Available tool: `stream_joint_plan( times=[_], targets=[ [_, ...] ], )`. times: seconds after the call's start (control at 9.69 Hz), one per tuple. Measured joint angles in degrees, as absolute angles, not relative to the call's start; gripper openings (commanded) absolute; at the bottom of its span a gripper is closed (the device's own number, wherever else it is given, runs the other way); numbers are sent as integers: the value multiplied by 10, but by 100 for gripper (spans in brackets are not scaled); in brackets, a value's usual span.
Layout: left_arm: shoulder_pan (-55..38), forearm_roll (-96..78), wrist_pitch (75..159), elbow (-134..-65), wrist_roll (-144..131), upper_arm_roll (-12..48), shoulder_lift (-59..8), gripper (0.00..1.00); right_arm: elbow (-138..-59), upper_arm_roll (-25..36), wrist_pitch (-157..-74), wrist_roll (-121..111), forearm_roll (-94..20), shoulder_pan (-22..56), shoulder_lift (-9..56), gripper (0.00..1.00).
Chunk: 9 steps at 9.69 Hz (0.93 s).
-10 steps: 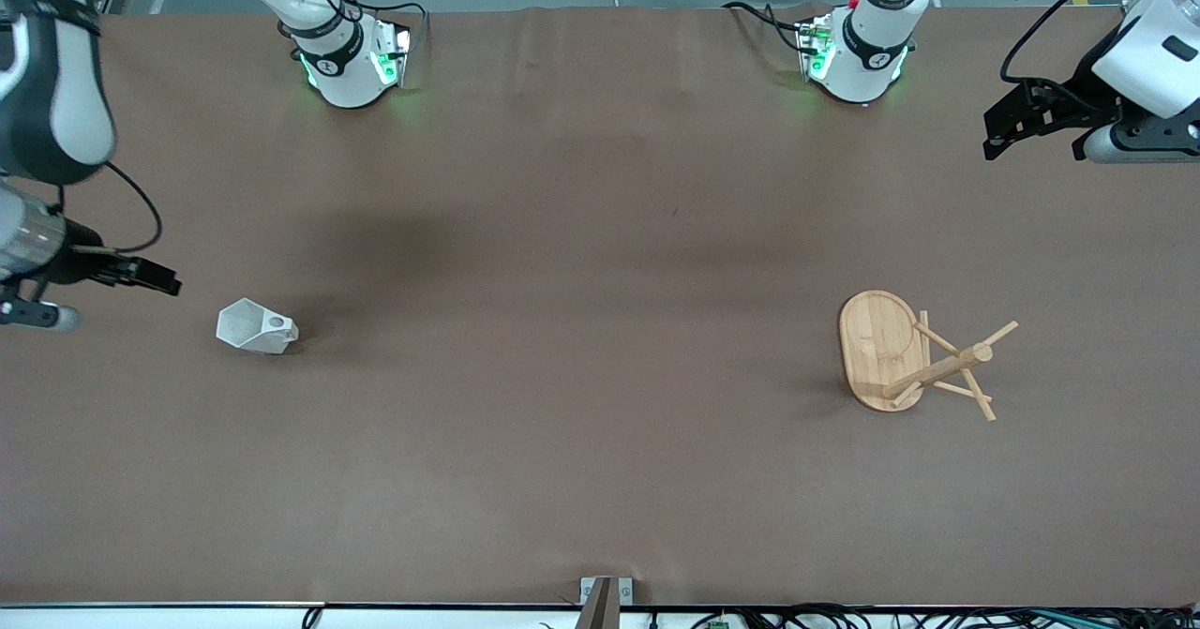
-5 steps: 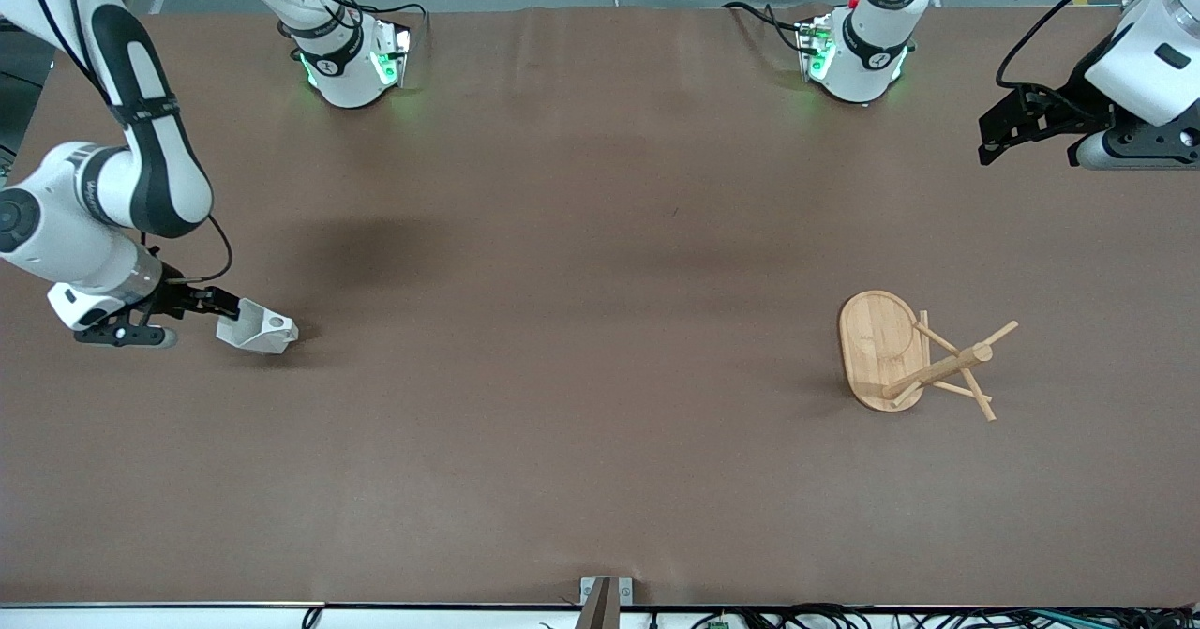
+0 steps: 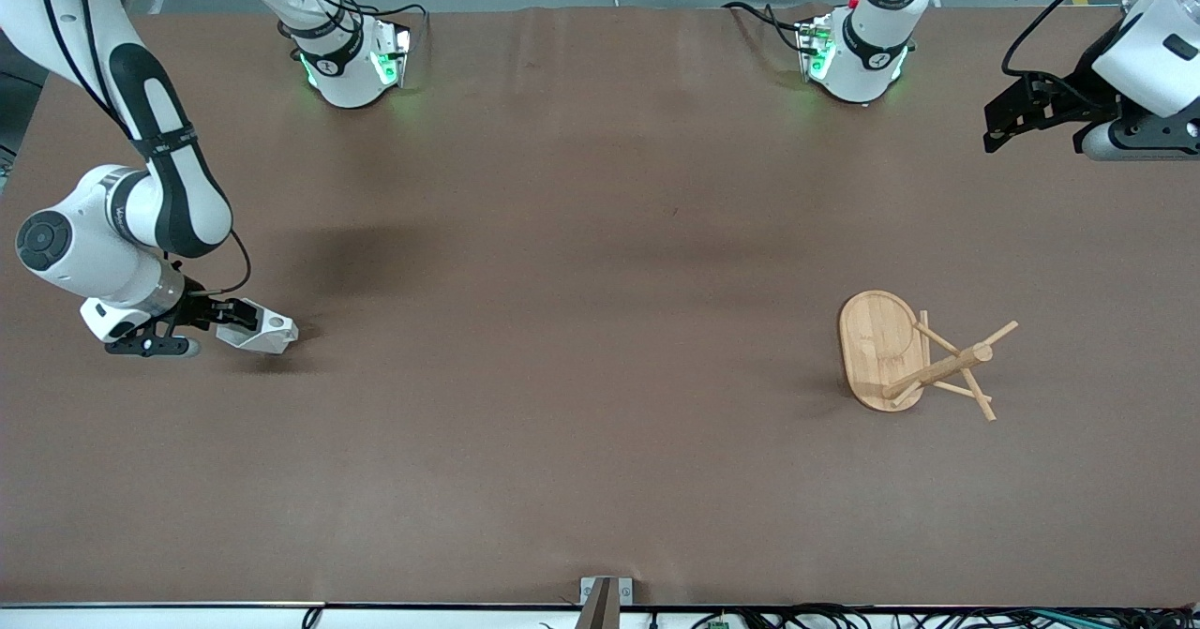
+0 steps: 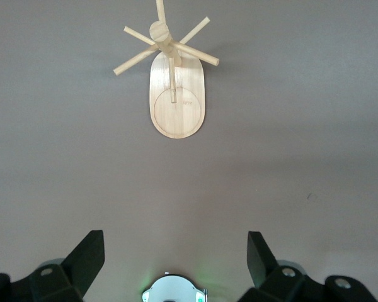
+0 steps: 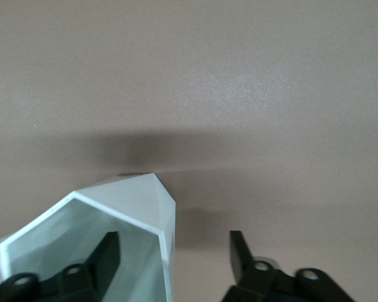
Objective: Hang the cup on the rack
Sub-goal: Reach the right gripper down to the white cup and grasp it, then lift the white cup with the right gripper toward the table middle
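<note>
the right pincer (image 3: 228, 314) is straddling the cup's (image 3: 262, 332) rim, released — next it needs clenching; the rack (image 3: 914, 359) is lying at 3 o'clock, and the left pincer (image 3: 1001, 123), released, is waiting over the tabletop (image 3: 581, 376).

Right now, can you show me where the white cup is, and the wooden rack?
cup (image 3: 265, 331), front view, on its white faceted side.
rack (image 3: 879, 343), front view, on its flat oval base.

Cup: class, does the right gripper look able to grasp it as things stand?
Probably yes. The right gripper is open at the cup, one finger inside its rim, one outside, nothing blocking.
</note>
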<state>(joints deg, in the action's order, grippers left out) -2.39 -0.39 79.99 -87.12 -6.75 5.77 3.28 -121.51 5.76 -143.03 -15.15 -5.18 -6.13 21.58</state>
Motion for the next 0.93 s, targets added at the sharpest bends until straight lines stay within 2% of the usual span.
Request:
stream_joint_plan(
  times=[0.31, 0.41, 0.52, 0.72, 0.93],
  targets=[
    [-24, -4, 797, -870, -68, 59, 33, 100, -1208, 58, -1430, -155, -58, -61, 221, 20],
    [-24, -4, 792, -869, -68, 59, 33, 100, -1207, 58, -1430, -155, -59, -61, 224, 5],
    [-24, -4, 785, -866, -68, 59, 33, 100, -1207, 58, -1431, -156, -62, -61, 228, 1],
    [-24, -4, 781, -862, -68, 59, 33, 100, -1204, 58, -1434, -164, -79, -62, 233, 1],
    [-24, -4, 781, -858, -68, 58, 33, 100, -1183, 59, -1394, -175, -81, -63, 232, 1]
  ],
)
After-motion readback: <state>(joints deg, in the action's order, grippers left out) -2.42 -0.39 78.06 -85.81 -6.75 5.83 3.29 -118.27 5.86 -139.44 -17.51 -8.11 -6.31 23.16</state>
